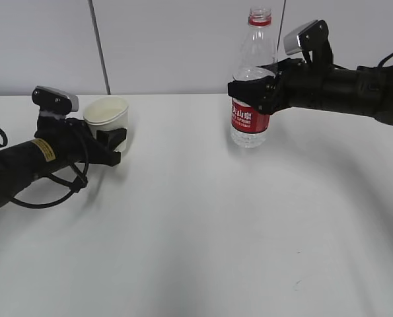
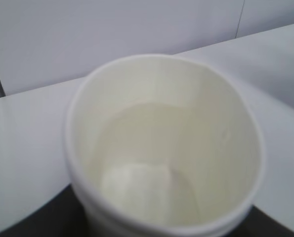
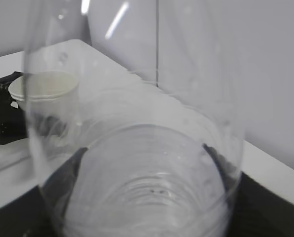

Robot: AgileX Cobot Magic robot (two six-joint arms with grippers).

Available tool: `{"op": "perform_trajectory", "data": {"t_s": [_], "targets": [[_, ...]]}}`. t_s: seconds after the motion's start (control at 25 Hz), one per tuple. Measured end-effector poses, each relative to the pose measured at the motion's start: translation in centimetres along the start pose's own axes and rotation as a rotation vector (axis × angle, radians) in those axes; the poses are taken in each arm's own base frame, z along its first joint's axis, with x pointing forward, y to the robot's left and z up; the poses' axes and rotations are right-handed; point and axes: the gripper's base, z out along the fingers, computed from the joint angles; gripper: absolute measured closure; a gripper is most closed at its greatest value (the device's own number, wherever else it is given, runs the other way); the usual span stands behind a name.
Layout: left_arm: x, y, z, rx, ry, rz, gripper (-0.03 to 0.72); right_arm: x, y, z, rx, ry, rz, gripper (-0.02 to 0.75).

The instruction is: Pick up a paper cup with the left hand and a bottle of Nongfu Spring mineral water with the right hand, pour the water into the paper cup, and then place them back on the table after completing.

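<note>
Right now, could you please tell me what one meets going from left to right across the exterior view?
Left hand → its claw around the paper cup → bottle in the right claw → right hand.

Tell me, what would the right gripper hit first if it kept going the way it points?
Probably the white paper cup in the left gripper; only bare white table lies between, though depth is unclear.
</note>
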Motion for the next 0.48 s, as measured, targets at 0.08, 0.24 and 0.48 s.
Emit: {"op": "perform_trajectory", "data": {"t_s": [0.08,0.24,0.48], "targets": [[0.20,0.01,0.04,-0.001,0.003,0.002,0.326,-0.04,0.04,0.00,-0.004,-0.004,0.000,0.253],[0.63,0.04,0.13,-0.001,0.003,0.002,0.326,-0.07,0.06,0.00,-0.007,-0.008,0.000,0.253],[0.59,0.35,0.13,-0.035,-0.005,0.004,0.326,-0.08,0.07,0.00,-0.007,-0.008,-0.002,0.253]]}}
